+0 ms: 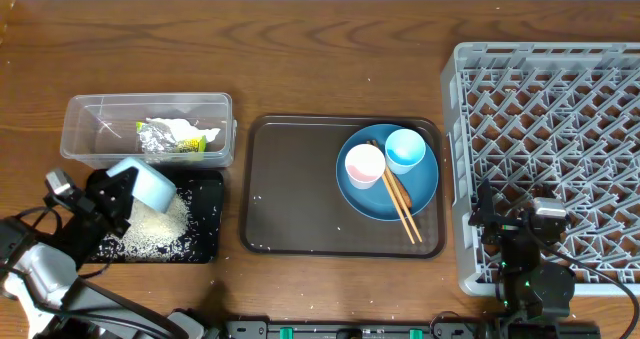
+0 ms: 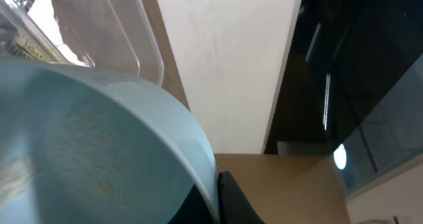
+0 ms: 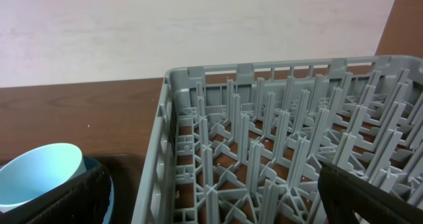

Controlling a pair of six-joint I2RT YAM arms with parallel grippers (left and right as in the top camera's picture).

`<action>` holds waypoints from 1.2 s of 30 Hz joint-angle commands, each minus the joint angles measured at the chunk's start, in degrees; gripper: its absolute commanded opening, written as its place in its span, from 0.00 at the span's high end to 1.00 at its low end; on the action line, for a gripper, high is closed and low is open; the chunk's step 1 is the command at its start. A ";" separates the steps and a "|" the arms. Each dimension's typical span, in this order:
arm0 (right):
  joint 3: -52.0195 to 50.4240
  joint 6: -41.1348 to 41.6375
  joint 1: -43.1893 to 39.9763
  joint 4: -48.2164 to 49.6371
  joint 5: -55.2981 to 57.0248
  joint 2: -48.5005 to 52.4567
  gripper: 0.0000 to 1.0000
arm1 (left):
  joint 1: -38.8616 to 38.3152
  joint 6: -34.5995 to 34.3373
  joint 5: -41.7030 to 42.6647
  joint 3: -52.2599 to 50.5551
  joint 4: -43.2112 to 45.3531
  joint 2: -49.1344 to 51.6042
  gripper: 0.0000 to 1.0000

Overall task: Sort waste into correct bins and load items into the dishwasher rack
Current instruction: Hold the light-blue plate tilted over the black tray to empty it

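Observation:
My left gripper (image 1: 118, 191) is shut on the rim of a light blue bowl (image 1: 145, 184), tipped over the black tray (image 1: 205, 247) that holds spilled rice. The bowl (image 2: 86, 151) fills the left wrist view, a finger (image 2: 231, 201) pinching its edge. A blue plate (image 1: 425, 184) on the brown tray (image 1: 290, 194) carries a pink cup (image 1: 364, 165), a blue cup (image 1: 405, 150) and chopsticks (image 1: 402, 206). My right gripper (image 1: 522, 219) is open and empty above the grey dishwasher rack (image 1: 560, 119); the rack (image 3: 264, 138) and the blue cup (image 3: 39, 174) show in its wrist view.
A clear plastic bin (image 1: 90, 114) with a crumpled foil wrapper (image 1: 175, 136) stands behind the black tray. Its wall (image 2: 112, 26) shows in the left wrist view. Rice grains lie scattered on the black tray.

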 commanded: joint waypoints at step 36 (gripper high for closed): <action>-0.07 0.55 1.18 -0.17 0.39 -0.39 0.01 | 4.31 19.47 1.03 -0.02 -14.64 0.13 0.94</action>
